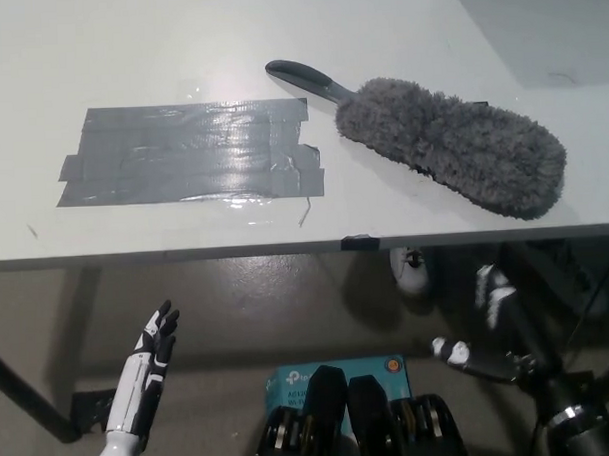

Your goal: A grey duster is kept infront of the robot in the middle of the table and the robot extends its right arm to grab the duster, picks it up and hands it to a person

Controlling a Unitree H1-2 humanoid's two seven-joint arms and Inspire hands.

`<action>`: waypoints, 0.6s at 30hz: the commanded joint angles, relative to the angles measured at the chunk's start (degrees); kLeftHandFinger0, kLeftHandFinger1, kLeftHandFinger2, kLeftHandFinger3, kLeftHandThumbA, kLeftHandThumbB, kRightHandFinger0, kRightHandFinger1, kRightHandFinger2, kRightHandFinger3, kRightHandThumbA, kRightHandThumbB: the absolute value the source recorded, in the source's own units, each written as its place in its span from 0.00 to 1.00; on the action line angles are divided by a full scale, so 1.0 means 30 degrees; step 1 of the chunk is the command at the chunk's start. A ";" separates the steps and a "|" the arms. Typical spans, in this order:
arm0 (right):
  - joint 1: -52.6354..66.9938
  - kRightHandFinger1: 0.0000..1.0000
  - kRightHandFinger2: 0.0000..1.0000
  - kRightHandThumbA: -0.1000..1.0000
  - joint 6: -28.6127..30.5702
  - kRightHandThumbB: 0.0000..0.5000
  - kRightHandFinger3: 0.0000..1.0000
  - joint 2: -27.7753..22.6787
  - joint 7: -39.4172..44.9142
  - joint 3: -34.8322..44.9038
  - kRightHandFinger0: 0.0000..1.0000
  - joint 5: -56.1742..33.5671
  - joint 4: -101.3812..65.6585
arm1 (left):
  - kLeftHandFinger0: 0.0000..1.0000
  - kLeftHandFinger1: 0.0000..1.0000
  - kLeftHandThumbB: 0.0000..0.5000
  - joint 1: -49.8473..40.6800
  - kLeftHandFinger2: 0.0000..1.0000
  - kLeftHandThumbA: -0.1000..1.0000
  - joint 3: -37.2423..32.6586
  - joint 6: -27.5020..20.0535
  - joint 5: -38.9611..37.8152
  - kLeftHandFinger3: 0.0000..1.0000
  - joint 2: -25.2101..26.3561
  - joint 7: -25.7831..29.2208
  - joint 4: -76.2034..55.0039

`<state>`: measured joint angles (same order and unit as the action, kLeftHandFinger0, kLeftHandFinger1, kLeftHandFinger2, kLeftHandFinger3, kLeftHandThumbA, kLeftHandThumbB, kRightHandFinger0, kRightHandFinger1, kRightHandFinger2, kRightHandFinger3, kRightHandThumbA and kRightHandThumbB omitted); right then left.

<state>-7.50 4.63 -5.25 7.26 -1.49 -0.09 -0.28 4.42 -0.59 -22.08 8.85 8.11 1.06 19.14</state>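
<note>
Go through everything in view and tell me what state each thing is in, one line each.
Grey duster: lying flat on the table, handle toward the far left, untouched.
Grey tape patch: stuck flat on the table, left of the duster.
Table: white, bearing the duster and tape.
Left hand: open, resting short of the table edge.
Right hand: short of the table edge, holding nothing.

White left hand (149, 368) black-fingered, black right hand (488, 322) white-tipped

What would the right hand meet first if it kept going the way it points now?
The right hand sits short of the table's near edge, pointing away. Going straight on, it would probably meet the grey duster lying ahead of it. Depth is unclear. The left hand rests at lower left.
</note>
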 commanded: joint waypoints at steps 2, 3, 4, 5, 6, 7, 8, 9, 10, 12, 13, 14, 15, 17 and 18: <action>-0.2014 1.00 1.00 0.99 0.0949 0.59 1.00 -0.0355 -0.2616 0.1854 1.00 0.2644 -0.3970 | 1.00 1.00 0.65 0.0176 1.00 1.00 0.0130 -0.1023 0.0073 1.00 0.0219 0.0309 -0.0085; -0.2708 1.00 1.00 1.00 -0.0291 0.62 1.00 -0.0913 -0.2322 0.2085 1.00 0.3016 -0.4954 | 1.00 1.00 0.65 0.0093 1.00 1.00 0.0136 -0.1004 0.0181 1.00 0.0188 0.0378 -0.0136; -0.3318 1.00 1.00 0.99 -0.1250 0.61 1.00 -0.1414 -0.1851 0.2171 1.00 0.2906 -0.5411 | 1.00 1.00 0.65 0.0075 1.00 1.00 0.0137 -0.1009 0.0190 1.00 0.0161 0.0384 -0.0128; -0.3941 1.00 1.00 0.98 -0.2050 0.64 1.00 -0.1844 -0.1490 0.2247 1.00 0.2847 -0.5570 | 1.00 1.00 0.65 0.0064 1.00 1.00 0.0126 -0.1014 0.0234 1.00 0.0143 0.0392 -0.0114; -0.4854 1.00 1.00 0.98 -0.2989 0.68 1.00 -0.2447 -0.1118 0.2235 1.00 0.2993 -0.5405 | 1.00 1.00 0.64 0.0062 1.00 1.00 0.0098 -0.1059 0.0347 1.00 0.0137 0.0438 -0.0101; -0.4983 1.00 1.00 0.99 -0.3205 0.68 1.00 -0.2567 -0.1048 0.2212 1.00 0.3084 -0.5398 | 1.00 1.00 0.64 0.0047 1.00 1.00 0.0089 -0.1094 0.0379 1.00 0.0117 0.0459 -0.0083; -0.5783 1.00 1.00 0.98 -0.3975 0.71 1.00 -0.2975 -0.0790 0.2082 1.00 0.3160 -0.5008 | 1.00 1.00 0.64 -0.0088 1.00 1.00 0.0089 -0.0989 0.0258 1.00 0.0061 0.0386 -0.0179; -0.6324 1.00 1.00 0.96 -0.4593 0.71 1.00 -0.3164 -0.0682 0.1970 1.00 0.3255 -0.4745 | 1.00 1.00 0.64 -0.0127 1.00 1.00 0.0091 -0.1009 0.0198 1.00 0.0057 0.0347 -0.0199; -0.7544 1.00 1.00 0.92 -0.5907 0.68 1.00 -0.3498 -0.0427 0.1672 1.00 0.3300 -0.4086 | 1.00 1.00 0.65 -0.0104 1.00 1.00 0.0088 -0.0991 0.0225 1.00 0.0056 0.0351 -0.0242; -0.8414 1.00 1.00 0.91 -0.6726 0.67 1.00 -0.3699 -0.0352 0.1358 1.00 0.3553 -0.3456 | 1.00 1.00 0.64 -0.0015 1.00 1.00 0.0081 -0.1057 0.0247 1.00 0.0070 0.0352 -0.0218; -0.9120 1.00 1.00 0.93 -0.7276 0.70 1.00 -0.3940 -0.0176 0.0979 1.00 0.3969 -0.2687 | 1.00 1.00 0.64 0.0059 1.00 1.00 0.0109 -0.1081 0.0173 1.00 0.0050 0.0352 -0.0167; -0.9717 1.00 1.00 0.95 -0.7509 0.71 1.00 -0.4148 -0.0085 0.0629 1.00 0.4379 -0.1906 | 1.00 1.00 0.64 0.0124 1.00 1.00 0.0127 -0.1038 0.0172 1.00 0.0052 0.0365 -0.0151; -1.0384 1.00 1.00 0.97 -0.7547 0.76 1.00 -0.4367 -0.0048 0.0213 1.00 0.4914 -0.0816 | 1.00 1.00 0.64 0.0135 1.00 1.00 0.0128 -0.0969 0.0191 1.00 0.0064 0.0361 -0.0171; -1.1180 1.00 1.00 0.97 -0.7774 0.77 1.00 -0.4578 -0.0037 -0.0305 1.00 0.5354 0.0478 | 1.00 1.00 0.65 0.0099 1.00 1.00 0.0140 -0.0903 0.0171 1.00 0.0074 0.0341 -0.0241; -1.2221 1.00 1.00 1.00 -0.8084 0.85 1.00 -0.4729 0.0201 -0.0936 1.00 0.5732 0.2111 | 1.00 1.00 0.65 0.0071 1.00 1.00 0.0130 -0.0902 0.0059 1.00 0.0064 0.0256 -0.0254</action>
<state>-34.92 -11.41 -16.58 5.52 -0.48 10.48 -2.20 4.21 -0.35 -22.64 8.94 8.05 1.02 19.24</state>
